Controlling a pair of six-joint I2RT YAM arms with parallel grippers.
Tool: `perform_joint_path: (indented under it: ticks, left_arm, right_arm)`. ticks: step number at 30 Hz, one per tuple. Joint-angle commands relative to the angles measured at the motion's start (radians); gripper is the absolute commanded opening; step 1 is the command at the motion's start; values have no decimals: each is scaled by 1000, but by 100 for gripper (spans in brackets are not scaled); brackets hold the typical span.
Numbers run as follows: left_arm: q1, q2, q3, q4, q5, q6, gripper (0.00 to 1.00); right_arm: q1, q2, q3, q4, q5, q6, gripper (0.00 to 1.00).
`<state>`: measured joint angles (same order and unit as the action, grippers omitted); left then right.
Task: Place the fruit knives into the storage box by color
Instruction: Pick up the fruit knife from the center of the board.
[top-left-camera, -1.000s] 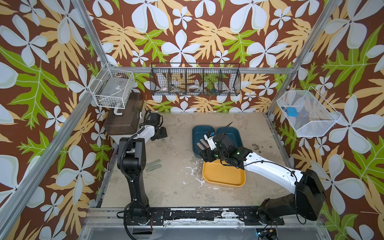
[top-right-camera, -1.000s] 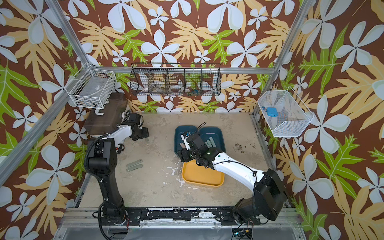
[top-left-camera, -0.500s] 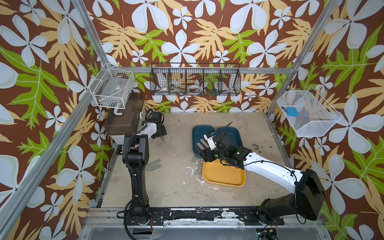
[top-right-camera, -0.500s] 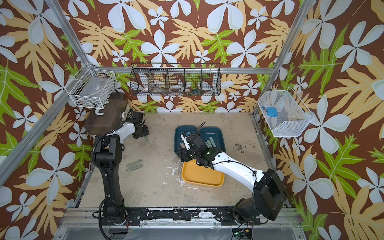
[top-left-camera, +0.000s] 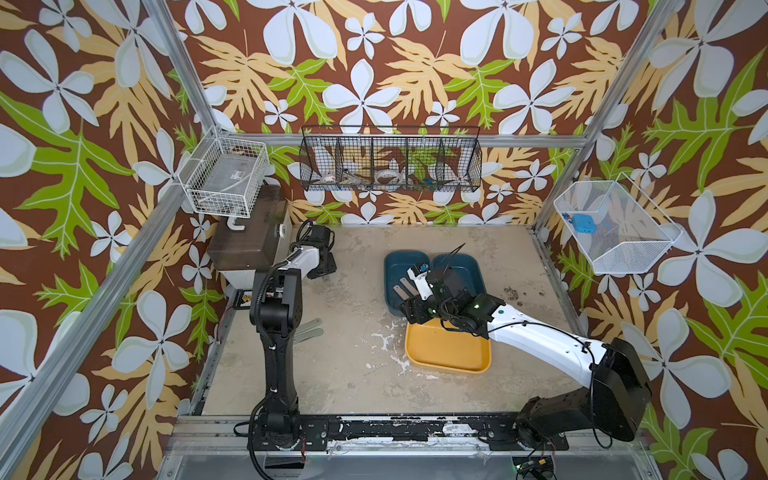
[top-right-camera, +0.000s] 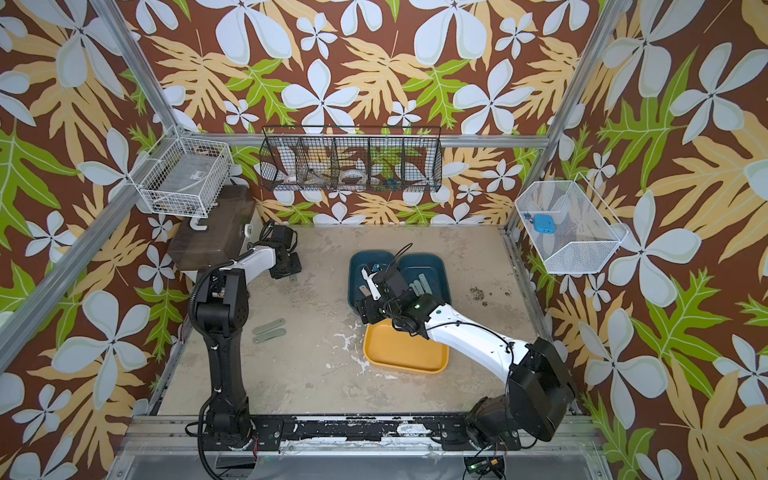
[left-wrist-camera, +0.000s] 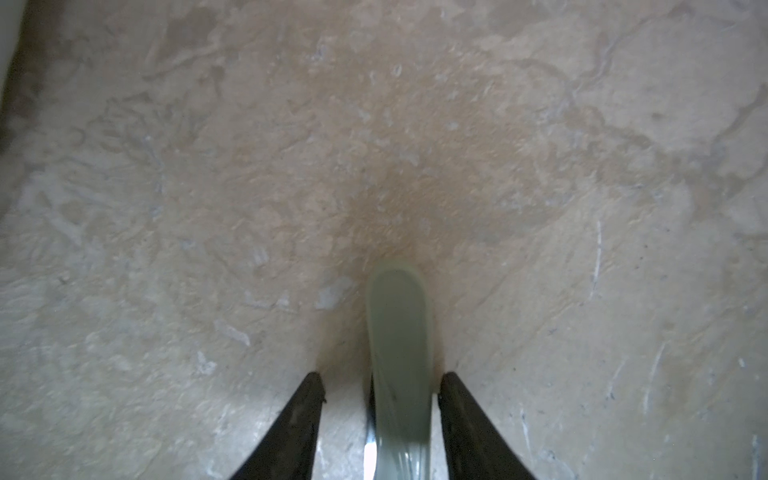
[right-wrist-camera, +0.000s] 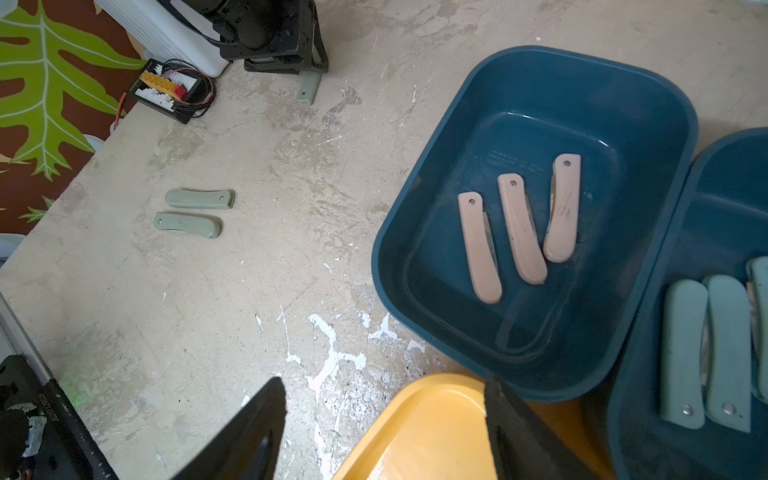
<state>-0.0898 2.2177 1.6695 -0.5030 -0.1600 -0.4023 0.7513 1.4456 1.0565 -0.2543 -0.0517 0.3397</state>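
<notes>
The left arm (top-left-camera: 274, 307) has shifted its elbow toward the desk's (top-left-camera: 353, 332) middle since the earlier frame. Near the far-left corner, the left gripper (left-wrist-camera: 379, 374) straddles a grey-green knife (left-wrist-camera: 399, 332), jaws narrowed, one side clear. Right gripper (right-wrist-camera: 384, 378): spread, empty. Knife: probably light, stiff, slick; pinch across mid-handle.

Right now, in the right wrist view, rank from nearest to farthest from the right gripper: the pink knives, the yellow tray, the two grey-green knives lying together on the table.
From the right gripper:
1. yellow tray, right at its tips.
2. pink knives, inside the blue bin just beyond.
3. grey-green pair, far across the table.
</notes>
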Motion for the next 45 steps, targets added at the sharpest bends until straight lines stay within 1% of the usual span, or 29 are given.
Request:
perform_joint_path:
  ticks: [1,7,13,20,26,30,33,37,40,45]
  left_arm:
    - [-4,4,-10,-22,-2,-10,42]
    - [-8,-14,-36,-2,7,-4,32]
    - [-12,-43,-57,12,20,-1,24]
    - [-25,-99,-79,17,27,11,22]
    - [-33,-173,-135,26,37,20,22]
    - [-57,-251,-192,34,46,29,22]
    - [-94,-325,-244,38,47,39,21]
    - [-167,-436,-311,37,55,37,21]
    - [-245,-516,-347,23,43,28,21]
    - [-416,-621,-373,9,28,-34,20]
  right_arm:
    - [1,-9,3,20,4,1,76]
    - [2,-16,3,16,6,-1,76]
    - [2,-17,5,17,7,1,76]
    - [1,-11,5,21,4,2,76]
    - [1,-5,8,24,7,3,76]
    - [-4,-5,9,20,23,-3,76]
    - [-35,-15,-1,18,21,1,76]
    - [-113,-63,-42,24,-6,20,76]
    - [-184,-116,-82,15,-20,25,76]
    - [-305,-218,-163,-4,-34,36,76]
